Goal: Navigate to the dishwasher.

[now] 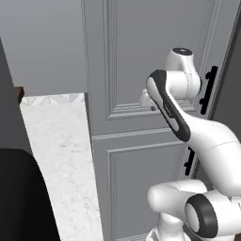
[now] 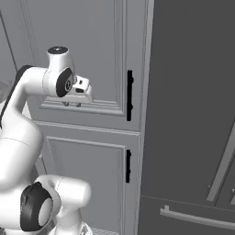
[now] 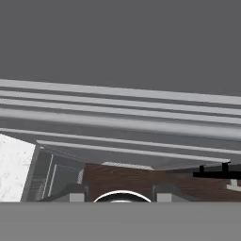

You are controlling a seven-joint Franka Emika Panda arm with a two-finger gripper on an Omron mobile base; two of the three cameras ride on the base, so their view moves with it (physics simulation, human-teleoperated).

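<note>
- Dishwasher: in none of the three views. No flat dark front with a long black bar anywhere near the claw (image 2: 72,104), so still to be found, probably off to one side.
- Handling, as a judgement: a built-in appliance, heavy, rigid and fixed in the cabinet run. Nothing to lift or squeeze. For a drive-up task, no hold called for at all, only a stop squarely in front with room to spare.
- Claw state: released. Two fingertips (image 3: 77,193) well apart in the hand view, nothing between them.
- Straight ahead of the claw and close: pale framed cabinet door (image 2: 92,46), not touching as far as can be told.
- To the claw's right: short vertical black handle (image 2: 130,95), with a second handle (image 2: 128,165) below it on the lower door.
- Farther right, beyond those handles: tall dark grey panel (image 2: 193,92) with a silver bar (image 2: 197,219) low down. Likely a fridge, not the target.
- To the claw's left and lower: white marble counter (image 1: 61,150).
- Pose of the arm (image 1: 174,113): folded up over the base, elbow high, forearm doubled back, wrist level, hand tucked in near the bottom edge of the upper door and pointing down along the cabinet front toward the dark wood floor (image 3: 141,176).
- Risk, judged: a turn of the base this close could brush the hand on the door.
</note>
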